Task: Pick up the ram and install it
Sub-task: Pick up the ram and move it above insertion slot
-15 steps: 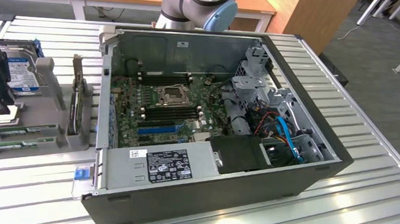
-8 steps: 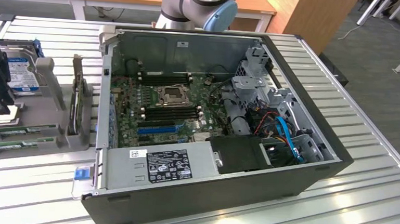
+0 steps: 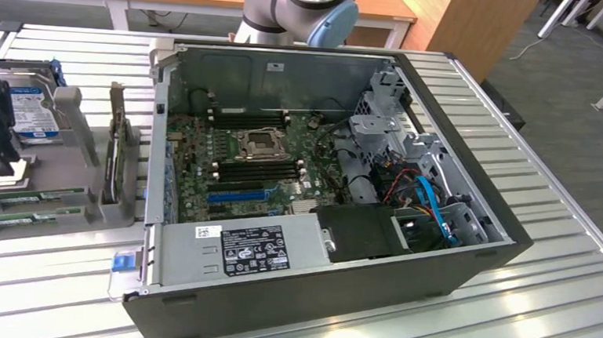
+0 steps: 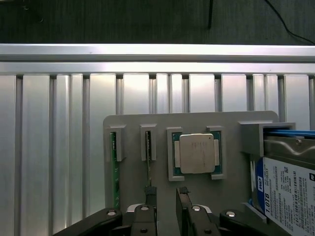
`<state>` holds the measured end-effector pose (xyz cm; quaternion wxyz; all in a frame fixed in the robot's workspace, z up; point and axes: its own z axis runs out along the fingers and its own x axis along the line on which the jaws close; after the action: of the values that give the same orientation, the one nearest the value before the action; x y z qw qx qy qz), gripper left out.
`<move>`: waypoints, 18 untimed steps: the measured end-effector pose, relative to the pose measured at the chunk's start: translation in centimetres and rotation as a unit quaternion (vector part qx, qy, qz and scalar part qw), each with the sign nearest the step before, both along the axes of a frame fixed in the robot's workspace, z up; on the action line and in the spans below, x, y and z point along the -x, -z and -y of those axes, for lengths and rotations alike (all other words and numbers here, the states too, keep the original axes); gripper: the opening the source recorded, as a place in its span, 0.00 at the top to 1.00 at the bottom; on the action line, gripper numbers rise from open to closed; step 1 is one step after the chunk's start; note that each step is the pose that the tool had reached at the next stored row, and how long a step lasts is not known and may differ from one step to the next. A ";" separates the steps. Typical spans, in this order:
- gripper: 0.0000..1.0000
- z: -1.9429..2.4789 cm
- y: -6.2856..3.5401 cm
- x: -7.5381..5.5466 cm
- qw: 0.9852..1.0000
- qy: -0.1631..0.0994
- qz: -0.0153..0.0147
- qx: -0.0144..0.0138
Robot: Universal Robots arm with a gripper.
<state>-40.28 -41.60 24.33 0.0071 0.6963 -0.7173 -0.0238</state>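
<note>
At the exterior view's left you have the gripper (image 4: 166, 192) hanging over the grey holder (image 4: 133, 130), its fingers (image 4: 150, 204) spread apart with nothing between them; you are in the pick-up step, at the approach, and nothing is lifted yet. The ram (image 4: 148, 157) stands on edge in its groove of the holder, just beside the processor chip (image 4: 196, 153); a second green stick (image 4: 113, 167) stands in the neighbouring groove; a hard drive (image 4: 290, 187) rests at the holder's end beyond the chip. One fingertip lies in line with the ram's thin edge rather than clear of it; by my judgement the grasp calls for a small sideways correction, so that the stick sits between both fingers before you close. Toward the exterior view's right, right beside the holder, the open computer case (image 3: 464, 261) lies on the slatted table (image 3: 543, 325); the black memory slots (image 3: 260, 169) wait on its motherboard (image 3: 191, 182); I cannot tell which are free; the install is not begun.
</note>
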 end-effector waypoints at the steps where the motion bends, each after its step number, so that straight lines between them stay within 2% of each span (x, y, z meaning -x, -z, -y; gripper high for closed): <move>1: 0.70 0.05 0.00 0.0 1.000 0.000 0.000 0.000; 14: 0.70 0.56 0.00 -0.1 1.000 0.000 0.000 0.000; 18: 0.70 0.57 0.00 -0.1 1.000 0.000 0.000 0.000</move>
<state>-40.22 -42.17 24.33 0.0073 0.6963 -0.7174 -0.0239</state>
